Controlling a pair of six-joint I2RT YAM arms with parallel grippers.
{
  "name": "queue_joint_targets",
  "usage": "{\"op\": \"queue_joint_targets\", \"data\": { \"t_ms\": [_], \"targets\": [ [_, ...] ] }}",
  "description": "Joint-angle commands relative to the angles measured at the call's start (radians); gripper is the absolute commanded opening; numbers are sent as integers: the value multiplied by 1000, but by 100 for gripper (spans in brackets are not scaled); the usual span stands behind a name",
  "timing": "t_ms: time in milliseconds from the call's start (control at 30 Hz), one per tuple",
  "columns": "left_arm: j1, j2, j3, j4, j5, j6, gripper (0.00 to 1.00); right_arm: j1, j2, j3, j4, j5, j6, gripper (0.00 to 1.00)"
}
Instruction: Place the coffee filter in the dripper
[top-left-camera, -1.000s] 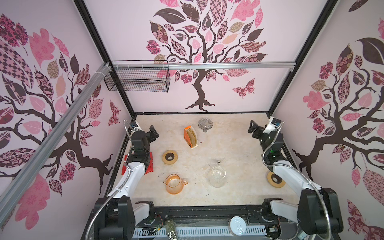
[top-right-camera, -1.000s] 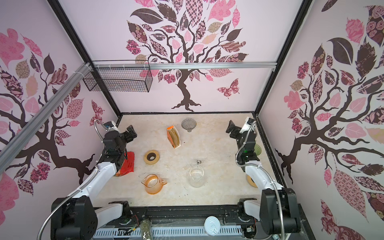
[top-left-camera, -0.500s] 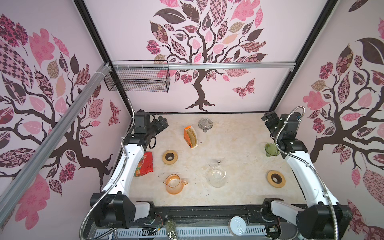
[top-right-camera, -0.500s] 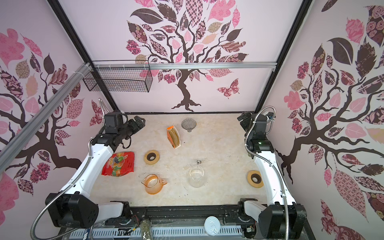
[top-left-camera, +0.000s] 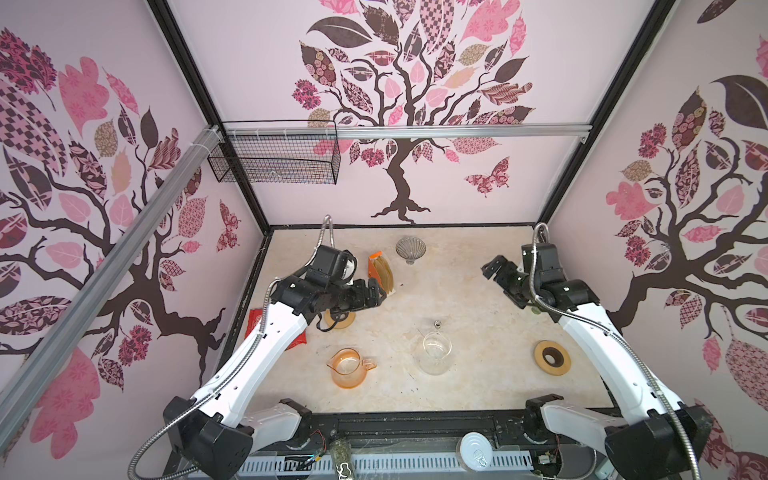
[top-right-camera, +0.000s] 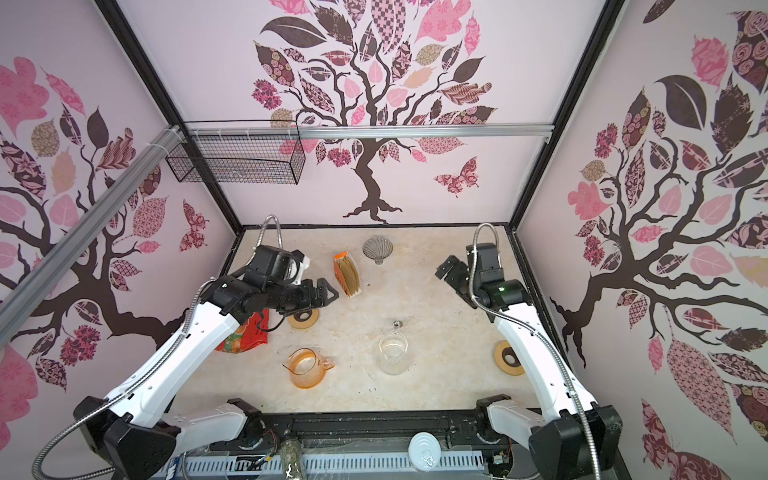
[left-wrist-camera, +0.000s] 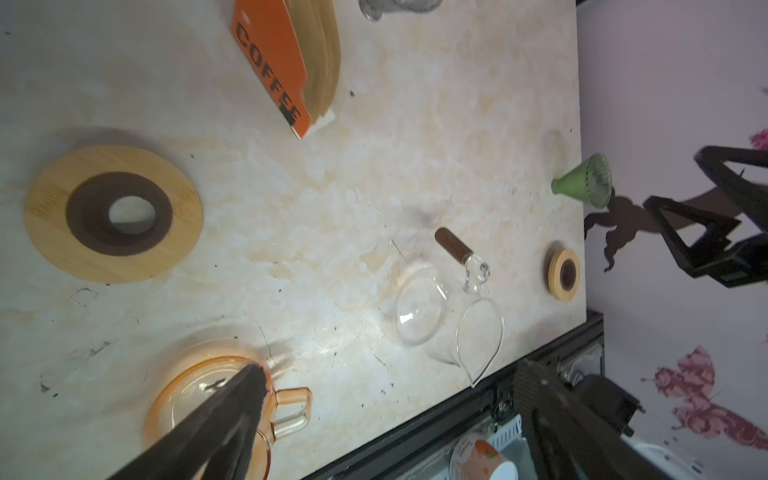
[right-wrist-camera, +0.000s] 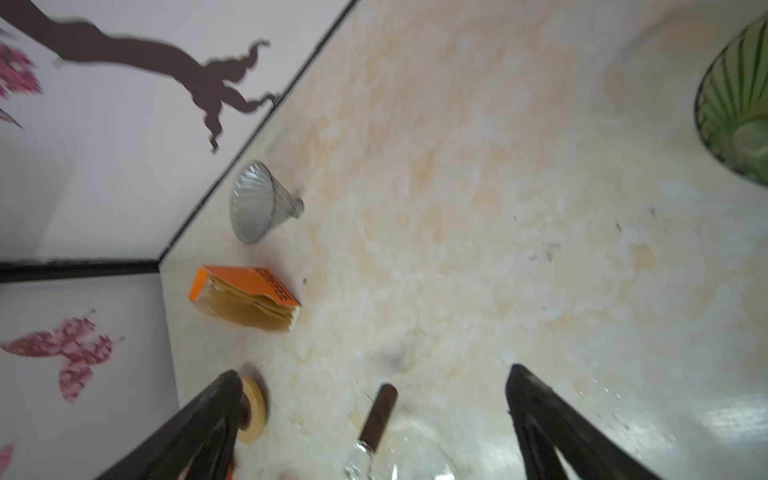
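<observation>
**Both arms swing in over the table, jaws wide and empty**

Since half a second ago the left arm has left the back-left corner and reached toward the middle. The left gripper now shows just beside the near end of the filter pack in both top views. The right arm has come forward and inward from the back-right corner, and it now covers the green dripper in both top views. None of the objects on the table has shifted.

The left gripper's fingers stand spread wide and hold nothing, and the left wrist view shows bare table between them and the pack. The right gripper hangs above the right side of the table, and its fingers are equally wide apart and empty.

The filter pack, an orange box with brown paper filters fanning out of it, sits toward the back, left of centre. The grey dripper stands upright near it, close to the back wall and apart from the pack. The green dripper stands upright at the table's right edge. A glass carafe and an orange jug stand nearer the front.
</observation>
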Motion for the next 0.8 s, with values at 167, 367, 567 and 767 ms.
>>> {"op": "queue_joint_targets", "data": {
  "t_ms": [167,367,567,767],
  "targets": [
    [-194,116,44,-163,-63,171,85,71,-132,-238,-188,-180,-161,95],
    [-273,204,47,-169,-69,226,79,96,-122,-288,-243,-189,-249,100],
    [-339,263,16,-132,-67,238,77,216,-82,-297,-225,-168,-251,97],
    [-358,325,8,-115,-68,246,71,336,-58,-344,-181,-147,-205,88]
  ]
}}
